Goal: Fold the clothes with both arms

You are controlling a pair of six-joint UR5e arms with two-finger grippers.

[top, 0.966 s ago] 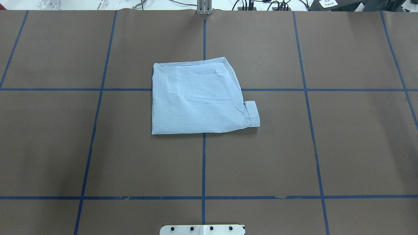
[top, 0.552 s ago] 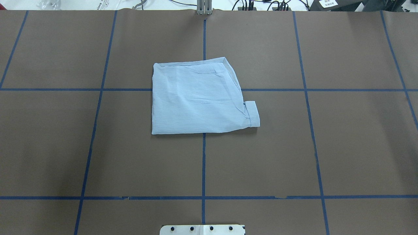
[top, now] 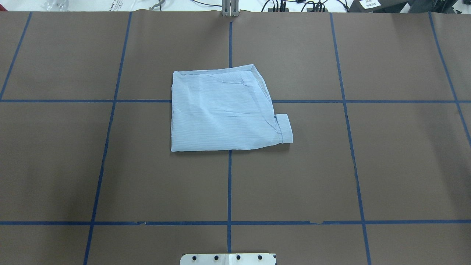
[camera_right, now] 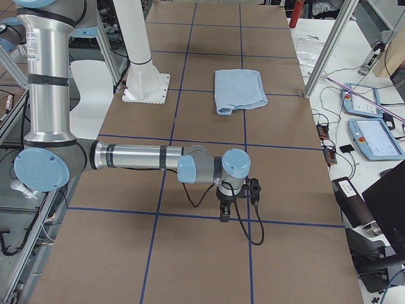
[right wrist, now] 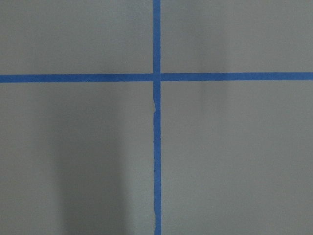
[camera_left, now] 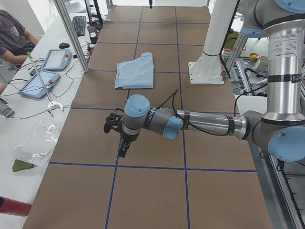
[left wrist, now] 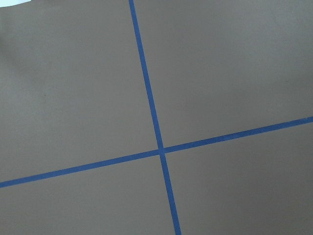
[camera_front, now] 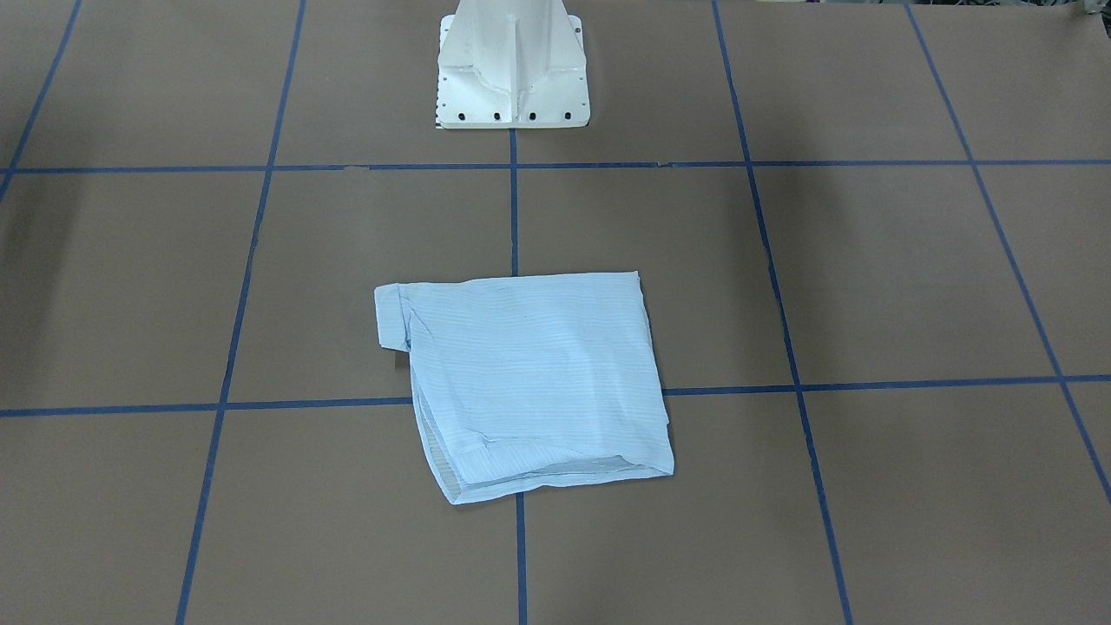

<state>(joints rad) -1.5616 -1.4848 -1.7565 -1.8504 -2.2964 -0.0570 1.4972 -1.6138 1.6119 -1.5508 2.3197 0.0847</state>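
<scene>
The clothes are one pale-blue striped shirt (top: 224, 114), folded into a rough square at the table's middle, with a cuff (top: 285, 129) sticking out on its right. It also shows as the shirt (camera_front: 529, 382), the shirt (camera_left: 135, 70) and the shirt (camera_right: 239, 88). Nothing touches it. My left gripper (camera_left: 122, 149) hangs over bare table well short of the shirt, seen only from the side, so I cannot tell its state. My right gripper (camera_right: 224, 212) does the same at the other end, state also unclear. Both wrist views hold only brown table and blue tape lines, but for a bit of something white at the left one's top left corner.
The white pedestal base (camera_front: 512, 87) stands at the robot's edge of the table. Teach pendants (camera_left: 55, 59) and cables lie on a side bench beside a seated person (camera_left: 12, 33). Blue tape lines grid the brown table (top: 331, 165).
</scene>
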